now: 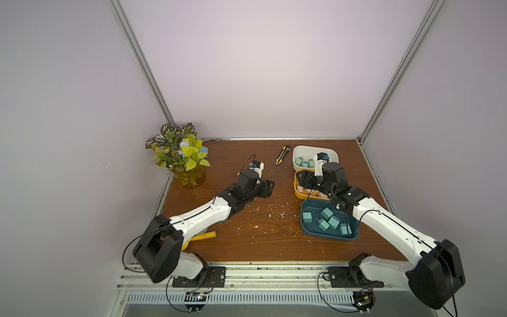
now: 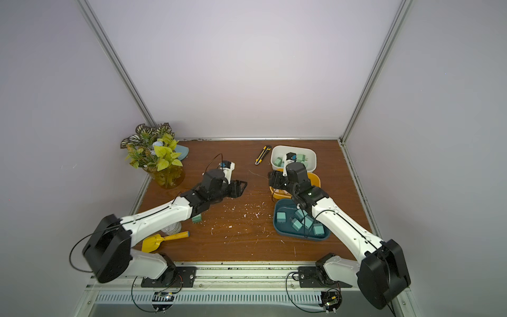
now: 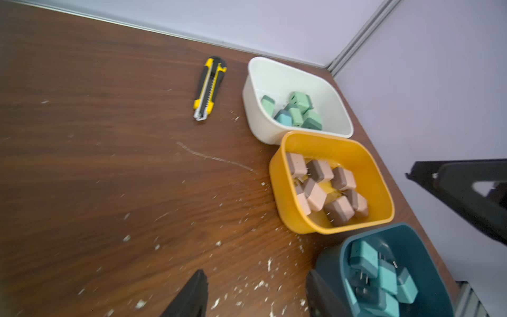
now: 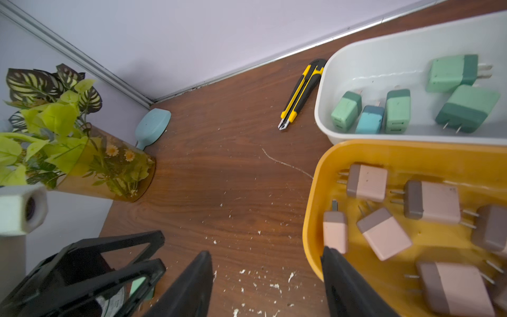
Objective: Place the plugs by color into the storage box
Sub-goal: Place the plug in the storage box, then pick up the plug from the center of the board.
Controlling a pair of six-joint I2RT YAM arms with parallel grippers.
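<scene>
Plugs point(image 3: 301, 100): four green, one blue in far white box point(image 3: 274, 79); about seven pink in yellow box point(image 3: 329, 145); about six blue in near teal box point(image 3: 406, 238). Jaws of left gripper point(image 3: 255, 272) and right gripper point(image 4: 266, 250) stand wide, empty.

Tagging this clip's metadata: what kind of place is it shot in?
Probably a lab robot cell: plain walls on aluminium frame posts enclose a wooden table, with the left arm and right arm bolted to a rail at its front.

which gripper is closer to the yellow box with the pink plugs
Right. One jaw of the right gripper hangs at the rim of the yellow box; the left gripper is out over the table, apart from it.
</scene>
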